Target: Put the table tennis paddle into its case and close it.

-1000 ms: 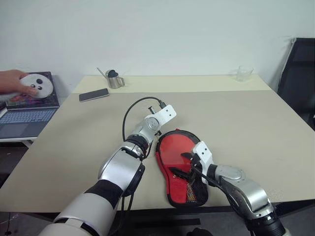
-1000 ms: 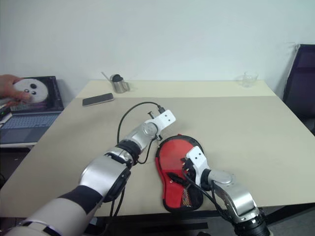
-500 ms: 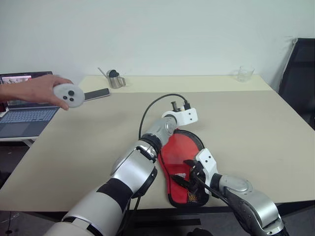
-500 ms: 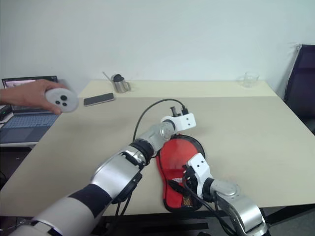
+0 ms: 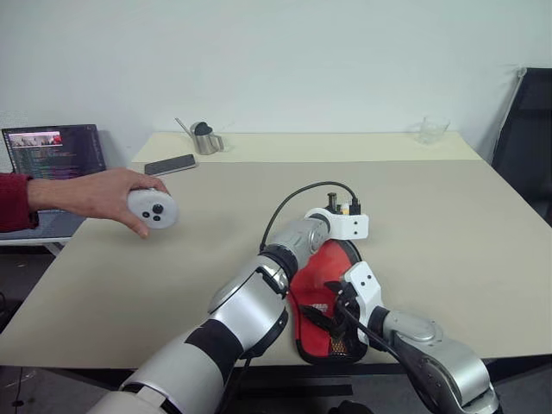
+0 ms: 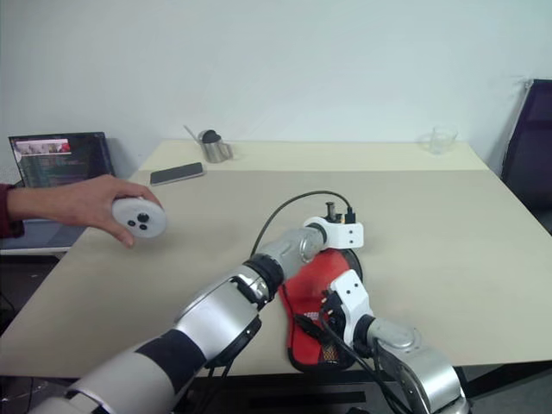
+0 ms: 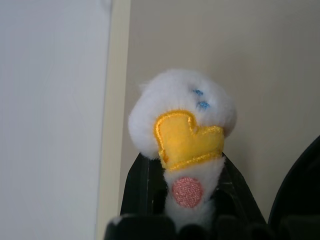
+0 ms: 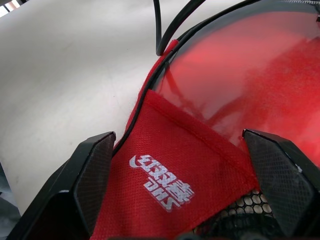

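One case [image 5: 321, 297] lies at the near table [image 5: 448, 224] edge, paddle [image 8: 250, 75] face showing inside. Right gripper [image 8: 187, 175] hangs spread wide over its logo flap, probably to steady it. Left gripper [image 7: 192, 200] is clamped on one white charm [image 7: 182, 117], likely for zipping. Farther: one phone [image 5: 169, 165], one person's hand [image 5: 108, 194].

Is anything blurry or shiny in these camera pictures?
Left wrist view: the white charm, pinched between the left gripper's fingers, is fairly sharp; the wall and table behind it are soft. Right wrist view: the case's clear red window shows glossy streaks; its white logo is sharp. Head views: even, soft light, faint shadows on the table.
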You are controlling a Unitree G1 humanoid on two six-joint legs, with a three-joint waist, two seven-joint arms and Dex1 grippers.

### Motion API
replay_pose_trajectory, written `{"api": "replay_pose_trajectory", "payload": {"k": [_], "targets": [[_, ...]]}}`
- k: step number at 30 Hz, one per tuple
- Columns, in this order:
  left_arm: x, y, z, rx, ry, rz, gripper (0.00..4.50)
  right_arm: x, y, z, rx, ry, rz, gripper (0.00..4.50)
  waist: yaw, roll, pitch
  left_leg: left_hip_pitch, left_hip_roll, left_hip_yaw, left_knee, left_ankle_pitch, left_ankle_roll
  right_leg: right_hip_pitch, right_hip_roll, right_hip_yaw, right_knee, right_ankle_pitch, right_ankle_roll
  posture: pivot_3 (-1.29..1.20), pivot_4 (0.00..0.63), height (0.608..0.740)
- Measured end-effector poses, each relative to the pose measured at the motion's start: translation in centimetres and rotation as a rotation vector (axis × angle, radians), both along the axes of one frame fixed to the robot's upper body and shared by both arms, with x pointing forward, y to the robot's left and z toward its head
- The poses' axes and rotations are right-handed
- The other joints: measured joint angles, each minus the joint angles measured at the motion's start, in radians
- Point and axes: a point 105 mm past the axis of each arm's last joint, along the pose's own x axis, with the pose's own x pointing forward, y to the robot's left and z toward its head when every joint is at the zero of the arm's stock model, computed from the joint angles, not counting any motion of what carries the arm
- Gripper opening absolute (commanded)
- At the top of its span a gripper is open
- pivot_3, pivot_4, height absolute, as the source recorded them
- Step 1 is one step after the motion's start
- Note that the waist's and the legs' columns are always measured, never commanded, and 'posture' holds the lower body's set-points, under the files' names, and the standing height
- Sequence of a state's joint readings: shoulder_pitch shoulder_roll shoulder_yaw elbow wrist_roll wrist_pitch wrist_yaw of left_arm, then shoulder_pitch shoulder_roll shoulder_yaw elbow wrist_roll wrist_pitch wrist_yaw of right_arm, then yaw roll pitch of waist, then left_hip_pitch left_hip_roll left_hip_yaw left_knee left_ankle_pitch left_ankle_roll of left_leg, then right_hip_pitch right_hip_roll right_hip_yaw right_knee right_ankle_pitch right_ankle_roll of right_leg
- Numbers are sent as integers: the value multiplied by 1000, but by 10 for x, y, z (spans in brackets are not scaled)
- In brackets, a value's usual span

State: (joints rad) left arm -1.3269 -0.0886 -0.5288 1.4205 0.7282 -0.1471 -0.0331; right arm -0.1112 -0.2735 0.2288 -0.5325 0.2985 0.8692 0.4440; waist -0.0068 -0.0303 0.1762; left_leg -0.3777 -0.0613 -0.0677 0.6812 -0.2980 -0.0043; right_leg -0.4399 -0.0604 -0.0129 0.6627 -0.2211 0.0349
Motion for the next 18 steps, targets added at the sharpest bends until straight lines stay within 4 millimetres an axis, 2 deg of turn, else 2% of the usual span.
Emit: {"api": "replay_pose_trajectory", "payload": {"k": [12, 15, 18], "targets": [[-11, -20, -5, 57, -23, -88, 289, -1, 7, 2, 28, 5, -6, 4500, 5, 0, 0, 0, 0, 0, 0, 0, 0, 0, 0, 0, 0, 0, 0, 0, 150, 740], [-11, -19, -6, 57, -22, -90, 289, 2, 8, 2, 31, 3, -6, 4500, 5, 0, 0, 0, 0, 0, 0, 0, 1, 0, 0, 0, 0, 0, 0, 0, 150, 740], [-10, -11, -15, 68, 0, -79, 289, 5, 9, 2, 35, 2, -1, 4500, 5, 0, 0, 2, 0, 0, 0, 0, 1, 2, 0, 0, 0, 0, 0, 0, 150, 740]]}}
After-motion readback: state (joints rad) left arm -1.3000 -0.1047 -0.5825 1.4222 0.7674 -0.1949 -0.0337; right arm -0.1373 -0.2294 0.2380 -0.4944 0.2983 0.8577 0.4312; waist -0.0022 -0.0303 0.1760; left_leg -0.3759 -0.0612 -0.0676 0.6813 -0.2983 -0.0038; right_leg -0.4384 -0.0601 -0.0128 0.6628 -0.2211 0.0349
